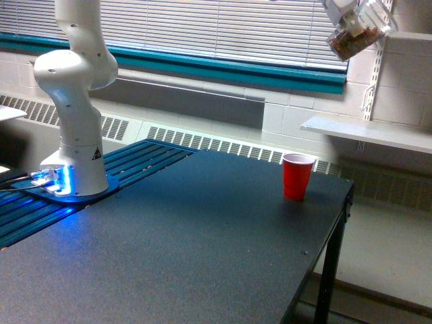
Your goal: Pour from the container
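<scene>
One small clear container [356, 35], tilted high above the red cup [297, 175], looked light, rigid and slippery, its brown contents loose; the tool [344, 9] held its upper wall.

Matt table [202, 243], glossy plastic cup [297, 177].

The robot arm [73, 101] is white and smooth, w/ fat round parts stacked like big tubes. Its joints look like round balls. Low on the bottom part there's a small black triangle mark [96, 153]. The arm stands on a flat round base plate [81, 191] lit w/ bright blue light. The plugs by the base glow blue too, and dark cables [17, 181] run off to the exterior view's left. Up in the top corner the gripper [341, 8] is white & chunky, only partly in view.
</scene>
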